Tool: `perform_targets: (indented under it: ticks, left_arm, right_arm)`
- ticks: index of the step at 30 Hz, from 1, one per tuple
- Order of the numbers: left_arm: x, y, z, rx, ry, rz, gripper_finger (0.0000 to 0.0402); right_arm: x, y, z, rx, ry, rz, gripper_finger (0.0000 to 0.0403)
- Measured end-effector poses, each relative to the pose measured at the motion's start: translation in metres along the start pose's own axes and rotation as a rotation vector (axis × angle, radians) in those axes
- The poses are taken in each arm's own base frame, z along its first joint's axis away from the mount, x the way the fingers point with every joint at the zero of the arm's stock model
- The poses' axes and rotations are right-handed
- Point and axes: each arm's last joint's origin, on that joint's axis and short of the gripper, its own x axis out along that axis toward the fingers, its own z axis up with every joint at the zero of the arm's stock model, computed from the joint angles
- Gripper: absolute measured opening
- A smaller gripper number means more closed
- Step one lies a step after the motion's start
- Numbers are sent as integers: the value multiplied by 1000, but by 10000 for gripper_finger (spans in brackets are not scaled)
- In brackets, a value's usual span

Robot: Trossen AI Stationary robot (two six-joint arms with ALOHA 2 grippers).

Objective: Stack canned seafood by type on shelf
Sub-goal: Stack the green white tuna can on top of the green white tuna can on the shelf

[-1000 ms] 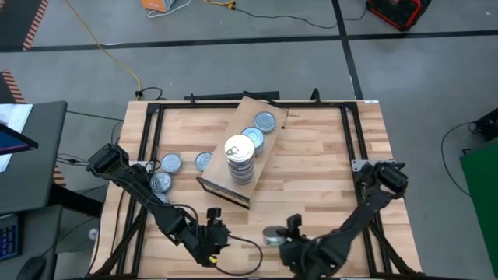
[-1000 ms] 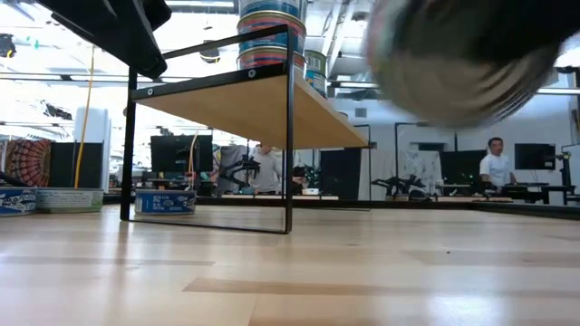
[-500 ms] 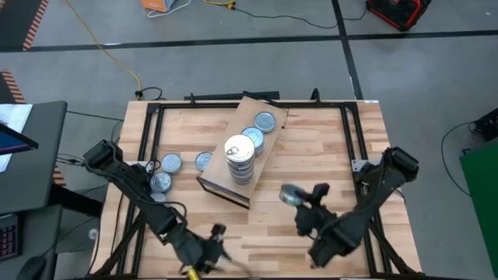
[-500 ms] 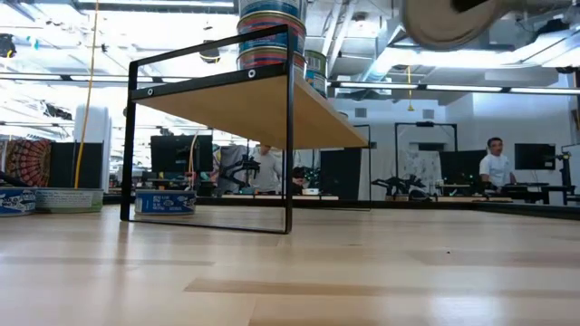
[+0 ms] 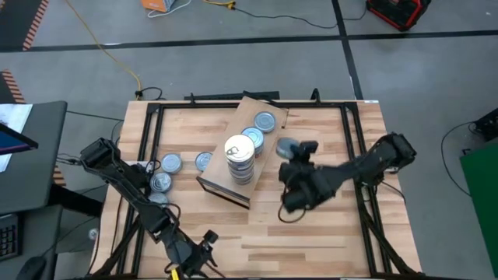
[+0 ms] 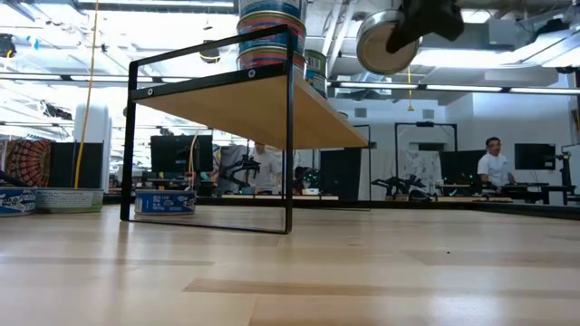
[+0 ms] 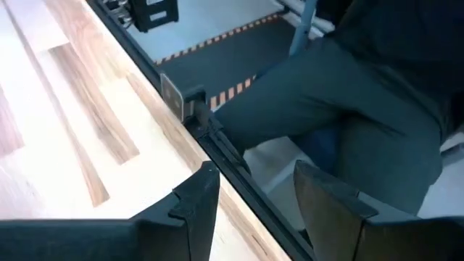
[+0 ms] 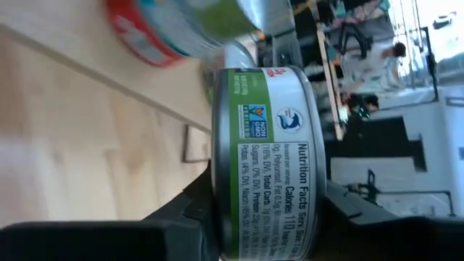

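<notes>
The shelf stands slantwise mid-table on thin black legs. On it rises a stack of tins topped by a gold pull-tab lid, with two blue-grey tins lying flat behind it. Four more tins rest on the tabletop to the shelf's left. My right gripper is shut on a green-labelled tin, in the air beside the shelf's right edge and above the level of its board. My left gripper is open and holds nothing, at the table's near edge. My right gripper pinches the tin between its two fingers, one on each flat face, the green label wall showing between them. The fingers come from the table's right, slanting slightly down. The tin is lifted clear and stands on edge, one round face toward the near side.
A black frame rail runs along the table's right side and another along the left. Bare tabletop lies between the shelf and the near edge. Beyond the near edge, dark cloth shows in the left wrist view. People stand in the room far behind.
My right gripper has risen from the near edge and swung toward the far side and the shelf, carrying the tin up beside the shelf's right edge. My left gripper has drawn back toward the near edge, turning as it went.
</notes>
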Motion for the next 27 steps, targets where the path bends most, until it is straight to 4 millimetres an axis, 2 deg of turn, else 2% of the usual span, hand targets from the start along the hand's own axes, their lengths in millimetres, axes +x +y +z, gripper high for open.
perform_targets:
  ticks: [4,8,14,20,24,27]
  left_arm:
    - [-18,9,-16,-24,-63,0,171]
    - [-49,15,-26,-35,-165,48,171]
    - [-94,19,-48,-71,-285,182,171]
    - [-128,25,-65,-126,-391,369,171]
    - [-144,30,-68,-171,-456,481,171]
    - [-152,33,-70,-193,-487,536,171]
  right_arm:
    - [16,-22,7,-4,-2,19,170]
    - [40,-39,16,-10,0,61,191]
    - [78,-64,19,10,37,90,169]
    - [111,-81,21,84,11,179,163]
    - [128,-88,23,96,-10,176,179]
    - [139,-90,22,86,-5,193,173]
